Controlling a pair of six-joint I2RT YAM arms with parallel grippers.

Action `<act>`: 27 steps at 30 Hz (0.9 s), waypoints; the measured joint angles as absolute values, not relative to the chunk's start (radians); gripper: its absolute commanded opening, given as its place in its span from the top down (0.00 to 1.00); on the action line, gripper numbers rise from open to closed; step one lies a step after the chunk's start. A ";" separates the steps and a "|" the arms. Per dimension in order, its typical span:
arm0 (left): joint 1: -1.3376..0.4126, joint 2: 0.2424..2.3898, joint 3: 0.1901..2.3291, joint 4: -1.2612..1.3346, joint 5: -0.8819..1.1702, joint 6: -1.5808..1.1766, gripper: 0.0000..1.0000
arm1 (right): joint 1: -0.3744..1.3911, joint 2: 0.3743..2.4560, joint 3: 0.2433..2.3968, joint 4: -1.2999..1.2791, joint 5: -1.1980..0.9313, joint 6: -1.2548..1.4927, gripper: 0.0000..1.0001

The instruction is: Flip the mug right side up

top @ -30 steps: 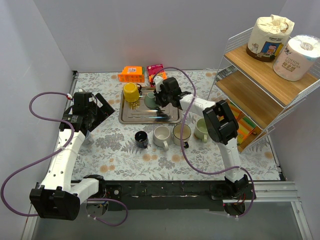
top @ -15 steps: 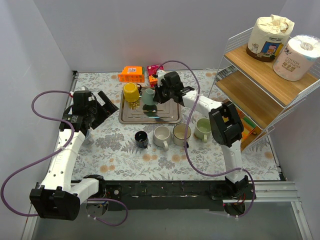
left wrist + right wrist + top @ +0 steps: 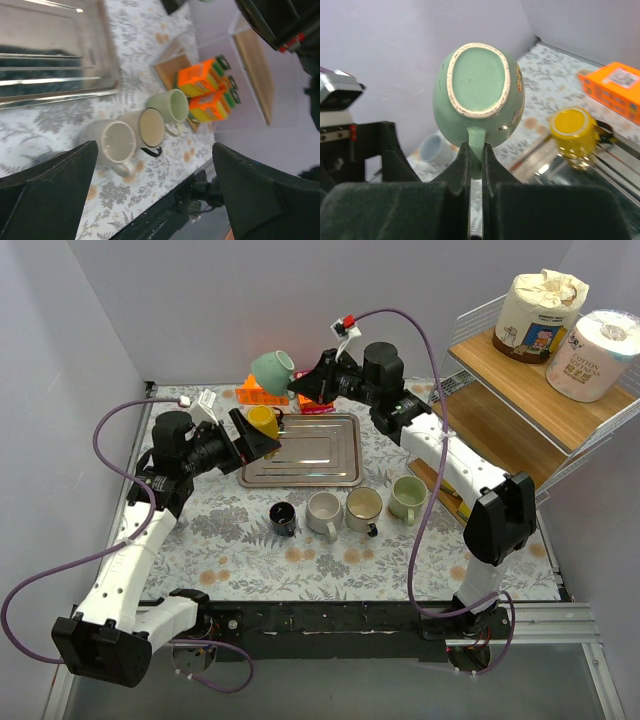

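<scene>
My right gripper [image 3: 299, 386] is shut on the handle of the green mug [image 3: 271, 368], which hangs tilted in the air above the back left corner of the metal tray [image 3: 322, 476]. In the right wrist view the green mug [image 3: 477, 95] turns its unglazed base to the camera, and the handle is pinched in my right gripper [image 3: 476, 149]. My left gripper [image 3: 262, 440] stands open at the tray's left end beside an upside-down yellow mug [image 3: 264, 423]. Nothing lies within my left gripper [image 3: 155, 150].
A black cup [image 3: 282, 516], a white mug [image 3: 323, 510], a beige mug [image 3: 363, 505] and a pale green mug [image 3: 406, 497] stand upright in a row in front of the tray. Orange boxes [image 3: 258, 392] lie at the back. A wire shelf rack [image 3: 520, 405] stands on the right.
My right arm lifted the green mug off the tray and swung it up toward the back left. My left arm rose and moved right to the tray's left end.
</scene>
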State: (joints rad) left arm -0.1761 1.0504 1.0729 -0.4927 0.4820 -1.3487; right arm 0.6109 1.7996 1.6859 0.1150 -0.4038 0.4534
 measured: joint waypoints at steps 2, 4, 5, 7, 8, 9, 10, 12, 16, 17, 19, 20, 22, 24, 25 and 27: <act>-0.205 1.037 1.073 -0.425 0.527 -1.357 0.02 | 0.611 1.782 1.686 0.160 -0.438 0.520 0.99; -0.221 1.014 1.072 -0.341 0.561 -1.380 0.02 | 0.611 1.768 1.682 0.213 -0.469 0.593 0.99; -0.221 0.999 1.068 -0.291 0.571 -1.401 0.02 | 0.611 1.760 1.672 0.242 -0.479 0.627 0.99; -0.220 0.973 1.052 -0.176 0.594 -1.444 0.02 | 0.611 1.735 1.640 0.303 -0.501 0.708 0.99; -0.220 0.962 1.038 -0.110 0.606 -1.476 0.02 | 0.611 1.721 1.621 0.336 -0.508 0.748 0.99; -0.220 0.954 1.026 -0.048 0.617 -1.505 0.02 | 0.611 1.707 1.606 0.361 -0.514 0.784 0.99; -0.220 0.951 1.013 0.019 0.627 -1.536 0.02 | 0.611 1.694 1.593 0.388 -0.522 0.822 0.99; -0.220 0.954 0.997 0.116 0.638 -1.580 0.02 | 0.612 1.674 1.579 0.424 -0.522 0.870 0.99; -0.220 0.968 0.955 0.304 0.629 -1.679 0.02 | 0.630 1.607 1.522 0.496 -0.480 0.966 0.99; -0.220 0.972 0.946 0.343 0.618 -1.702 0.02 | 0.640 1.593 1.508 0.517 -0.463 0.984 0.99; -0.220 0.981 0.929 0.410 0.595 -1.747 0.02 | 0.668 1.569 1.488 0.551 -0.423 1.013 0.99; -0.220 0.986 0.921 0.443 0.584 -1.767 0.03 | 0.687 1.561 1.483 0.561 -0.405 1.021 0.99; -0.220 1.000 0.913 0.504 0.573 -1.803 0.05 | 0.726 1.550 1.471 0.585 -0.368 1.028 0.99; -0.220 1.017 0.913 0.555 0.567 -1.832 0.09 | 0.764 1.541 1.449 0.612 -0.329 1.032 0.99; -0.222 1.024 0.913 0.574 0.565 -1.843 0.10 | 0.781 1.536 1.434 0.625 -0.312 1.033 0.99; -0.226 1.032 0.912 0.604 0.561 -1.861 0.16 | 0.806 1.531 1.410 0.639 -0.282 1.033 0.99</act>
State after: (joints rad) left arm -0.2260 1.0325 0.9119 0.6044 0.5606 -1.8610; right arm 0.8062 1.5307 1.4101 0.6392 -0.2821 1.0328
